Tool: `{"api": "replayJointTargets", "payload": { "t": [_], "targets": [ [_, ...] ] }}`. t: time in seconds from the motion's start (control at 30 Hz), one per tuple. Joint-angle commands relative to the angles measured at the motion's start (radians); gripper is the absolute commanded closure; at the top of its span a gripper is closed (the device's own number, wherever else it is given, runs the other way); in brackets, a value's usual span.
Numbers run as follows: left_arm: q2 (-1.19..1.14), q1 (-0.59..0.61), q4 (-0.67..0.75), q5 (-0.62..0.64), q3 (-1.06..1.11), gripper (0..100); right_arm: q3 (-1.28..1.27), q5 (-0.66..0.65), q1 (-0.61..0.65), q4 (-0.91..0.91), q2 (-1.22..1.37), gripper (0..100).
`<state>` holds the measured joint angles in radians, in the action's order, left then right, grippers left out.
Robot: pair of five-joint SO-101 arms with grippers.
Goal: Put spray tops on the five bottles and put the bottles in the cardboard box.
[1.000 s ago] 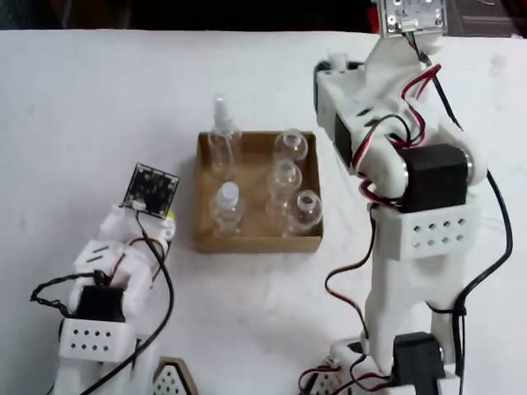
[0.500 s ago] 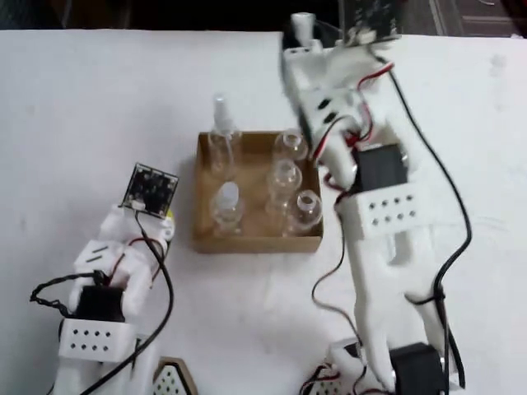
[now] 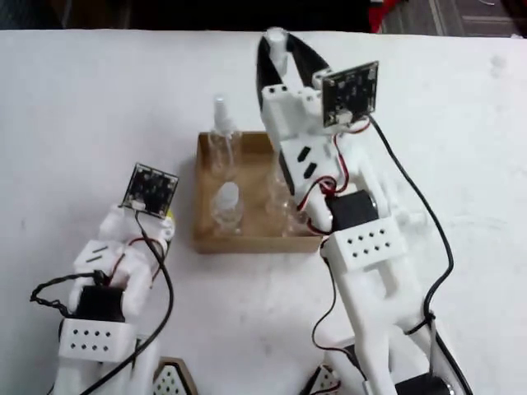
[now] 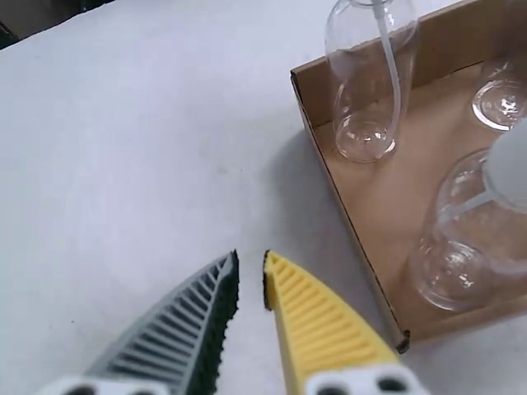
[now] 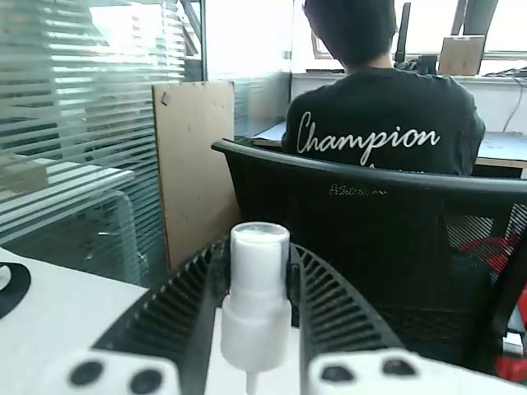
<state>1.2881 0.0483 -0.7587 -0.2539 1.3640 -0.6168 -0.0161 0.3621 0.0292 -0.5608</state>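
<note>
1. Left gripper (image 4: 249, 265) – nearest item. It sits low over the table (image 3: 99, 99), just beside the near-left corner of the cardboard box (image 3: 200, 237). Fingers are nearly together, narrow gap, nothing held.

2. Box, mid-field. Left column: two capped bottles (image 3: 222, 136), upright, a dip tube (image 4: 389, 66) showing through the clear wall. Right column: open-neck bottles (image 3: 277, 193), partly hidden under the right arm, so no exact count is possible.

3. Right gripper (image 3: 280, 41) – farthest item, beyond the box's far edge. Jaws are clamped on one spray top (image 5: 255, 313), held upright by its nozzle head, collar below the fingertips.

Handling (est.):
- Spray top: light, rigid plastic, smooth. Grip at the nozzle head as shown; the thin tube likely flexes, so align it w/ the neck before lowering.
- Bottles: thin, clear, empty, so prob. very light, slick and easy to tip. Hold at mid-body; avoid heavy squeeze, as the walls may dent.

Markings: no label or legible print on the bottles, top or box.
</note>
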Motion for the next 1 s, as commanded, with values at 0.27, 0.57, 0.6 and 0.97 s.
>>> {"api": "replayJointTargets", "payload": {
  "t": [0.27, 0.57, 0.6, 0.97],
  "targets": [
    [0.016, 0.01, 0.02, -0.012, -0.005, 92, -0.075, 0.012, -0.041, 0.087, -0.036, 98.3],
    [0.016, 0.01, 0.02, -0.012, -0.005, 92, -0.087, 0.012, -0.041, 0.119, -0.028, 98.3],
    [0.016, 0.01, 0.02, -0.012, -0.005, 92, -0.097, 0.012, -0.041, 0.122, -0.025, 98.3],
    [0.016, 0.01, 0.02, -0.012, -0.005, 92, -0.224, 0.012, -0.041, 0.147, -0.021, 98.3]
  ]
}}
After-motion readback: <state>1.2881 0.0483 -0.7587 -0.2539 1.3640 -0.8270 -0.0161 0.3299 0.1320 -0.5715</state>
